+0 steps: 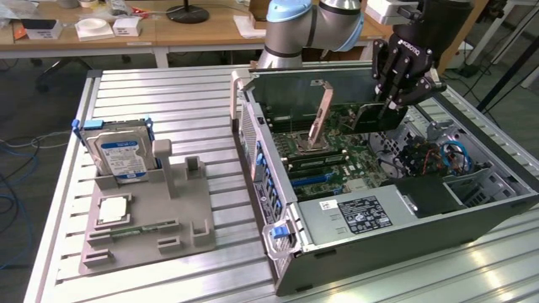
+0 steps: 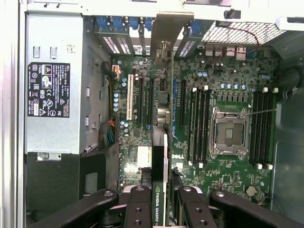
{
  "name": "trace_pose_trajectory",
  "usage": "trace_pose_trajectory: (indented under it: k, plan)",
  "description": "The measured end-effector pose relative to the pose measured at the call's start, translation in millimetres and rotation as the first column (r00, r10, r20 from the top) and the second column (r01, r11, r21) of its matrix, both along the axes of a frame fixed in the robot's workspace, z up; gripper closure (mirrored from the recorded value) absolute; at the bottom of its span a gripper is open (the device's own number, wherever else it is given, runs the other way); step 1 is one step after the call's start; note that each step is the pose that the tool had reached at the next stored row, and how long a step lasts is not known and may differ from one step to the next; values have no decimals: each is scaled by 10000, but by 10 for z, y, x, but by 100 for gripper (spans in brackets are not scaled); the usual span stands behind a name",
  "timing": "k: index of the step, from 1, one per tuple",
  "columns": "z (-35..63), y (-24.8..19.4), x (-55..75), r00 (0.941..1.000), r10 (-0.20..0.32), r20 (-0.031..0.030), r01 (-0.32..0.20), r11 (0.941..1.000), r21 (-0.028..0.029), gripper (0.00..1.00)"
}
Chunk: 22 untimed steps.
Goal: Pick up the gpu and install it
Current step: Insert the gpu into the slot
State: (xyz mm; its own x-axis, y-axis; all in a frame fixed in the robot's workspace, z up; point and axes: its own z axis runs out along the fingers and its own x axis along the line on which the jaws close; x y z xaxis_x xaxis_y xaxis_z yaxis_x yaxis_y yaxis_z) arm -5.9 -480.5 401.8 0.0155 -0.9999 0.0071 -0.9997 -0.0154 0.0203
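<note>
Gpu [image 2: 159,175]: thin dark card seen edge-on, silvery bracket at one end, edge printed "NVIDIA QUADRO". Gripper [image 1: 396,104], upper right of exterior view, marked "ROBOTIQ", clamps it. Motherboard [image 2: 223,171] reads "DELL".

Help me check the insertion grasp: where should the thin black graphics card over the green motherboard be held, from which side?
Pinch the thin black graphics card across its two flat faces at the upper long edge, coming from above, as the gripper does now. It stands on edge over the green motherboard, so the edge facing the board is left free.
</note>
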Motion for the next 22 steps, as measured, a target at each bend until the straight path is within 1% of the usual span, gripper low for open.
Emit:
trace_pose_trajectory:
  k: [2,6,7,12,20,22]
  plan:
    - [-21,0,0,10000,0,0,0,10000,4,74]
    - [-93,1,0,10000,0,-1,0,10000,3,74]
    - [-110,10,0,10000,-5,-1,5,10000,1,74]
    - [-202,95,1,10000,-39,0,39,10000,3,74]
    - [-348,261,1,10000,-80,0,80,10000,3,74]
    - [-383,289,1,9999,-103,-1,103,9999,0,74]
